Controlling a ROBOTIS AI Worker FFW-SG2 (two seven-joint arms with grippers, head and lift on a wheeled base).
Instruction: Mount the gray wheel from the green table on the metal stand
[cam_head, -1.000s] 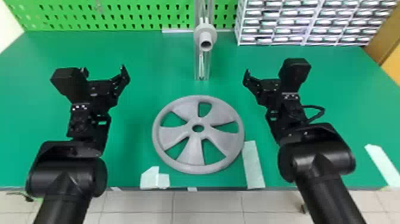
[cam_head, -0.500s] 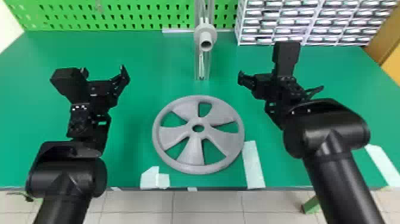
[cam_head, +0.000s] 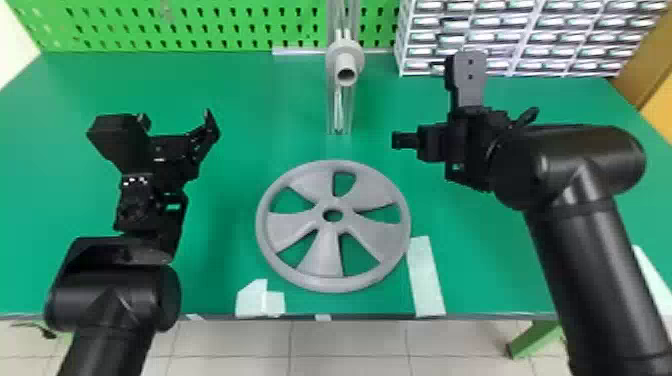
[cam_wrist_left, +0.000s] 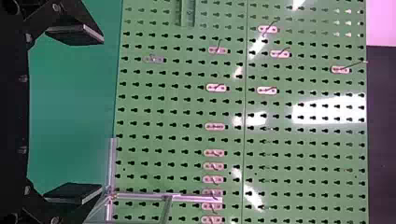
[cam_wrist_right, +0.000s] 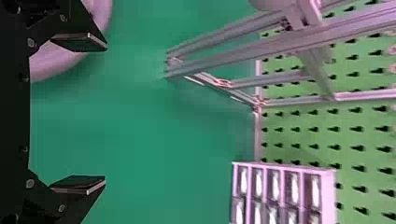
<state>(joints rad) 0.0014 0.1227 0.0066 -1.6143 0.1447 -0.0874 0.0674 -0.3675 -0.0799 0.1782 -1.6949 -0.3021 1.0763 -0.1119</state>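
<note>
Right gripper (cam_wrist_right: 105, 113) and left gripper (cam_wrist_left: 102, 113), both open and empty, at two and ten o'clock from the gray wheel (cam_head: 320, 257) in the head view.
The wheel lies flat on the green table (cam_head: 225, 200), with the metal stand (cam_wrist_right: 280, 45) at twelve o'clock. An uneven grip on its rim could let it tilt or slip; carried crooked, its center hole would probably catch on the gray peg (cam_head: 344, 60).
</note>
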